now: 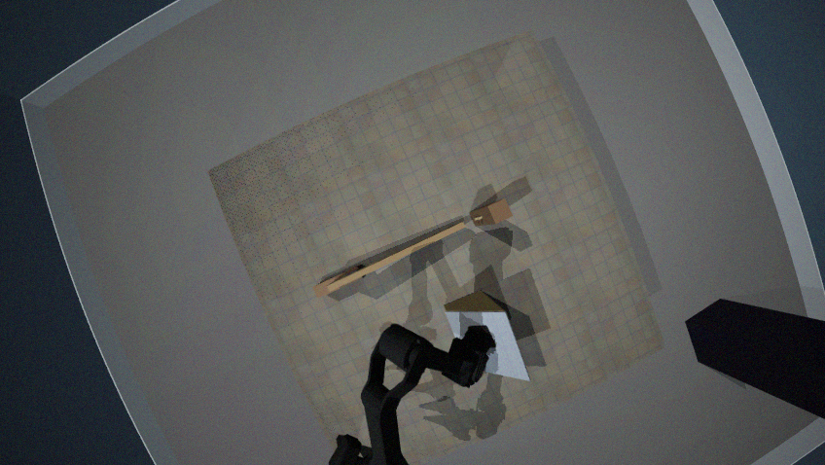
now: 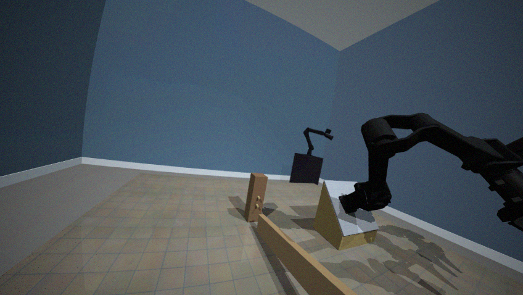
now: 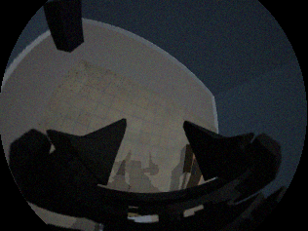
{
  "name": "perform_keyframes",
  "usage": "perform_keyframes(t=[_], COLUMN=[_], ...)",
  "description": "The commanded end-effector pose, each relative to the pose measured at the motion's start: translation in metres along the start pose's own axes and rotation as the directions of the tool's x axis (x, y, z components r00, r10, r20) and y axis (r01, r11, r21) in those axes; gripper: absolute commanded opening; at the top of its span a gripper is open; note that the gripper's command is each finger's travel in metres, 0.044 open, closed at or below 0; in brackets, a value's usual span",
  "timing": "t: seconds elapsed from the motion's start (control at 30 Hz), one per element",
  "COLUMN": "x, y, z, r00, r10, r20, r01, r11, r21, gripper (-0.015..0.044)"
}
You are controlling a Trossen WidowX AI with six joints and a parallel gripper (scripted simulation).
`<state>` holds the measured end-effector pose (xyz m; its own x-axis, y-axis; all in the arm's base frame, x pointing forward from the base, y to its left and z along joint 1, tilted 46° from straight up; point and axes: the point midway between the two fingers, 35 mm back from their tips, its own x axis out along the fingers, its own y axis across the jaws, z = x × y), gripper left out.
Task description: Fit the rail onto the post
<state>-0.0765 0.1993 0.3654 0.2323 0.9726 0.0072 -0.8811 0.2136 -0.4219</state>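
The long wooden rail (image 1: 412, 248) (image 2: 293, 249) runs between the footboard block (image 1: 321, 290) and the post (image 1: 501, 211) (image 2: 259, 184). Its far end is at the block at the lower left of the top view; the bracket's detail is too small to tell. Its near end is low, just short of the post and below the two pegs (image 2: 258, 202). The pegs stick out bare, outside the rail. My gripper (image 3: 156, 123) is open, with nothing between its fingertips. It is away from the rail and the white-topped wedge; its fingers are not distinct in the top and exterior views.
A wedge with a white sloping top (image 1: 511, 352) (image 2: 351, 216) and yellow sides stands beside the rail, on the arm's side. A dark box (image 1: 756, 358) (image 2: 305, 168) stands beyond the tiled mat (image 1: 398, 126) (image 2: 176, 227); a second dark arm (image 2: 309, 139) shows above it.
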Motion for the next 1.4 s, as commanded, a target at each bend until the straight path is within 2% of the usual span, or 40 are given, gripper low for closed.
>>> perform_keyframes(t=[0.0, 0.03, 0.37, 0.73, 1.07, 1.37], x=[0.001, 0.003, 0.051, 0.096, 0.122, 0.127], y=[0.0, -0.002, -0.034, -0.087, -0.153, -0.221], z=[0.0, 0.0, -0.011, -0.036, -0.071, -0.114], r00=[1.0, 1.0, 0.98, 0.92, 0.828, 0.721], r10=[-0.003, -0.011, -0.176, -0.338, -0.47, -0.56], r20=[-0.001, -0.006, -0.094, -0.199, -0.304, -0.408], r01=[0.003, 0.011, 0.158, 0.259, 0.295, 0.269], r11=[1.0, 1.0, 0.972, 0.904, 0.827, 0.769], r21=[-0.003, -0.011, -0.172, -0.34, -0.478, -0.58], gripper=[0.0426, 0.044, 0.044, 0.044, 0.044, 0.044])
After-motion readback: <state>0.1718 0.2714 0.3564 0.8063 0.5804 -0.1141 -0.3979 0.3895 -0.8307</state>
